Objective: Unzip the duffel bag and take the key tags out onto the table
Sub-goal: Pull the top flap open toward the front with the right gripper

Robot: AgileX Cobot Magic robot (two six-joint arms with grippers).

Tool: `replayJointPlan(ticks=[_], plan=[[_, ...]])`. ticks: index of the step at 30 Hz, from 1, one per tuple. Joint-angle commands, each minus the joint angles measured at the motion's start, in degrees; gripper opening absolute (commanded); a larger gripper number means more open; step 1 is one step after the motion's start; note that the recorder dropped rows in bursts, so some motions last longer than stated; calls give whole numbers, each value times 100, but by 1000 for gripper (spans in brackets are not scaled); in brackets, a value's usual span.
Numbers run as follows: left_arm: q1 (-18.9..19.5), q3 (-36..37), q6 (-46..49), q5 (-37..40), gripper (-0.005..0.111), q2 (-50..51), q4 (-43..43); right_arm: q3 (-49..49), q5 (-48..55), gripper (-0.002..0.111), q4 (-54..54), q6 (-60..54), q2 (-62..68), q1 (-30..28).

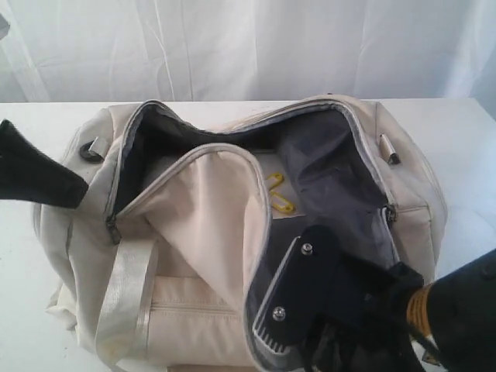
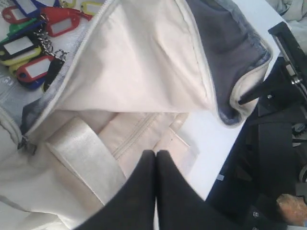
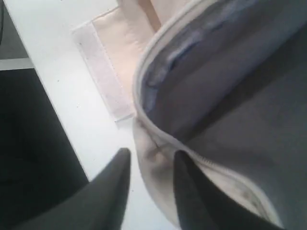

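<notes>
While the left fingers [image 2: 144,184] were pinched together on nothing, the key tags [image 2: 33,45] lay beyond them inside the duffel bag [image 2: 139,62]; the right fingers [image 3: 187,187] stood parted astride its rim, which might slump closed

One duffel bag [image 1: 201,232], one key tags bunch [image 2: 33,52], two pincers [image 2: 156,154] [image 3: 152,157].
</notes>
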Motion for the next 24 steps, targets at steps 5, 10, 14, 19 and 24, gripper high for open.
replayJointPlan(ticks=[5, 10, 14, 19, 24], plan=[[-727, 1348, 2, -1555, 0, -864, 179, -531, 1369, 62, 701, 487, -616, 26], [-870, 1320, 13, -1594, 0, -1172, 189, -1323, 229, 42, -1520, 2250, -1321, 26], [-870, 1320, 13, -1606, 0, -1174, 189, -1180, -32, 0, -4897, 4885, -732, 6], [-870, 1320, 13, -1644, 0, -1174, 189, -1246, -996, 0, -5157, 4920, 1196, 6], [-870, 1320, 13, -1644, 0, -1174, 189, -1482, -1506, 0, -4844, 5154, 2225, 21]])
